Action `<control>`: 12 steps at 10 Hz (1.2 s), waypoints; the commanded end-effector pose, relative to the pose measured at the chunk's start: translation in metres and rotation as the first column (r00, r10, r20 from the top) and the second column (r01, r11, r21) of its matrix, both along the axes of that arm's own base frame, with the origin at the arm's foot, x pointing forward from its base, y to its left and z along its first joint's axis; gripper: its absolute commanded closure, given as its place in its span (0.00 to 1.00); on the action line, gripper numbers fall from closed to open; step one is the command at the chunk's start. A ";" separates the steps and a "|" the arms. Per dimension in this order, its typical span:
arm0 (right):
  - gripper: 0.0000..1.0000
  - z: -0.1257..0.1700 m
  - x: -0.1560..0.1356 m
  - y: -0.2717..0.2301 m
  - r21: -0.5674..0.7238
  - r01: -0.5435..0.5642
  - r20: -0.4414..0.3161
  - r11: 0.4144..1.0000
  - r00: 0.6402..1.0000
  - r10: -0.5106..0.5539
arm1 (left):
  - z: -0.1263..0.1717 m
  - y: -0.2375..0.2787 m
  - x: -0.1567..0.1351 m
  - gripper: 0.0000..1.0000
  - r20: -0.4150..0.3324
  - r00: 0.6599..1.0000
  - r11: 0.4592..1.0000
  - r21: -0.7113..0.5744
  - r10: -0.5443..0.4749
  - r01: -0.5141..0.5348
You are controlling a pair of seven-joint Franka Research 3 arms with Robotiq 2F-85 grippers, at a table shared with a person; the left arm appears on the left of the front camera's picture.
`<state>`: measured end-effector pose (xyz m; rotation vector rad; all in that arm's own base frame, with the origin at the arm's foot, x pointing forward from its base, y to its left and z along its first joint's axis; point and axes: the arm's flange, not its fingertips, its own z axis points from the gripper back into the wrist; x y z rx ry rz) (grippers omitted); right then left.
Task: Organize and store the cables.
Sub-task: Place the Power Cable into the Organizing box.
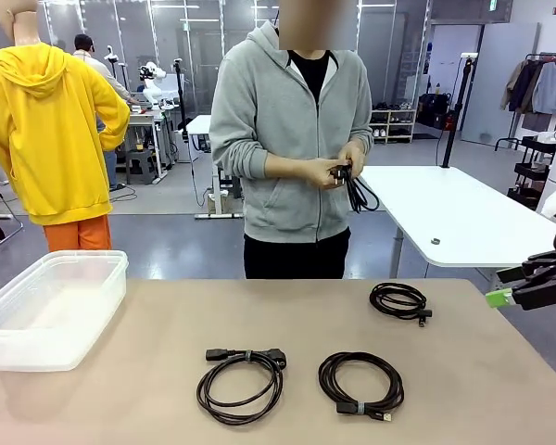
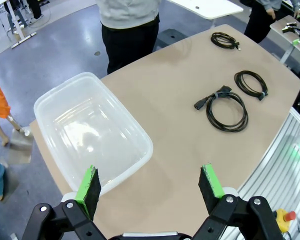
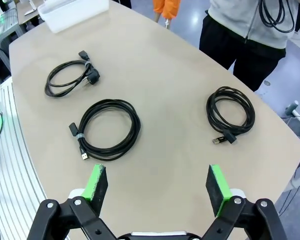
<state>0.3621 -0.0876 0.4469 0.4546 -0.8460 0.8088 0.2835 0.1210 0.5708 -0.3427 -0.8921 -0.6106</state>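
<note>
Three coiled black cables lie on the tan table: one with a chunky plug, one to its right, and a smaller one farther back. The person across the table holds another cable in both hands. My left gripper hovers open high up, short of the clear tub. My right gripper is open too, high over the table's right edge, with nothing between its fingers.
A clear plastic tub stands at the table's left end with nothing in it. Bare tabletop separates the tub from the cables. A white table stands behind the person.
</note>
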 end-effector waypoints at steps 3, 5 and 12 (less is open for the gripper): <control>0.00 0.004 -0.001 0.000 0.004 0.010 -0.025 1.000 1.000 -0.010 | 0.030 -0.089 0.034 0.00 -0.031 0.978 0.955 0.211 -0.205 0.207; 0.00 0.004 -0.001 0.000 0.004 0.010 -0.025 1.000 1.000 -0.010 | 0.025 -0.171 0.067 0.00 -0.053 0.932 0.882 0.309 -0.359 0.357; 0.00 0.004 -0.001 0.000 0.004 0.010 -0.025 1.000 1.000 -0.010 | -0.044 -0.373 0.128 0.00 -0.280 0.731 0.446 0.641 -0.623 0.625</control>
